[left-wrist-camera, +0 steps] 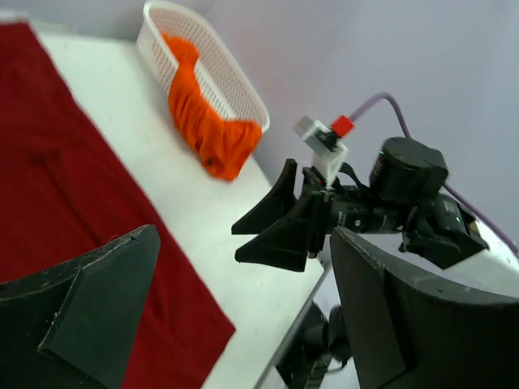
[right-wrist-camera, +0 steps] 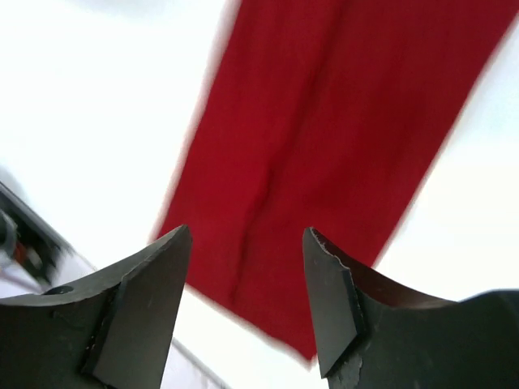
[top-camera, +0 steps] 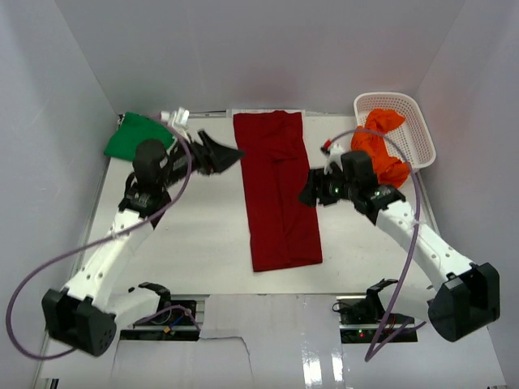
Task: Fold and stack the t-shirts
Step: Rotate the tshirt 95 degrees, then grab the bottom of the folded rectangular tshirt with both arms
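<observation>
The dark red t-shirt (top-camera: pixel 278 190) lies flat as a long folded strip down the middle of the table; it also shows in the left wrist view (left-wrist-camera: pixel 73 235) and the right wrist view (right-wrist-camera: pixel 324 154). The green t-shirt (top-camera: pixel 135 138) sits folded at the back left corner. The orange t-shirt (top-camera: pixel 383 144) hangs out of the white basket (top-camera: pixel 413 121), also in the left wrist view (left-wrist-camera: pixel 207 130). My left gripper (top-camera: pixel 231 156) is open and empty at the red shirt's left edge. My right gripper (top-camera: pixel 309 193) is open and empty at its right edge, seen too in the left wrist view (left-wrist-camera: pixel 272 231).
The white lattice basket (left-wrist-camera: pixel 203 49) stands at the back right corner. White walls close in the table on three sides. The table's near edge (top-camera: pixel 268 296) lies just past the red shirt's bottom hem.
</observation>
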